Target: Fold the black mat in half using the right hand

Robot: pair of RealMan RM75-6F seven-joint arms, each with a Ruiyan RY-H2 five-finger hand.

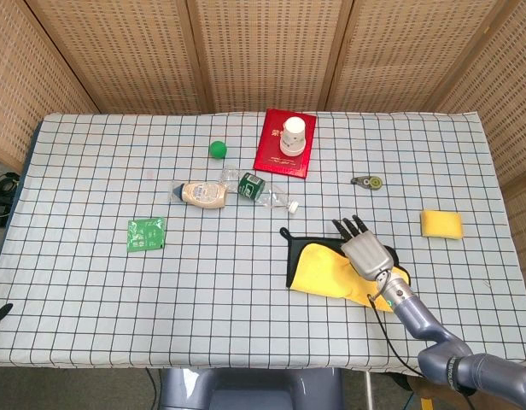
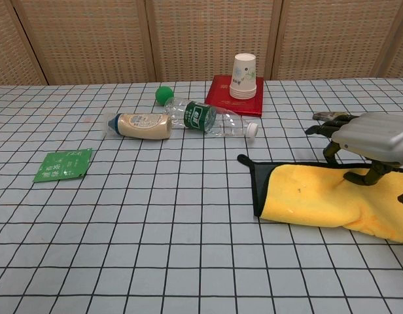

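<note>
Head view, left to right: a green packet (image 1: pixel 147 234) lies well apart from the work; a mayonnaise bottle (image 1: pixel 201 194) and a clear water bottle (image 1: pixel 261 190) lie on their sides near the middle, with a green ball (image 1: pixel 217 149) and a red box (image 1: pixel 285 143) carrying stacked paper cups (image 1: pixel 294 136) behind them. Right of centre sits the black mat (image 1: pixel 294 254), its yellow underside turned up and laid over most of the black face, leaving a dark strip along the left and far edges. The right hand (image 1: pixel 368 254) rests over the fold's right part, fingers reaching past the far edge; whether it pinches cloth cannot be told. The left hand is out of view but for a fingertip at the left edge. Further right are a small metal tool (image 1: pixel 366 181) and a yellow sponge (image 1: pixel 441 224). Judged from this, the flap looks skewed, so letting go now could leave edges unmatched, or the cloth may spring back.
</note>
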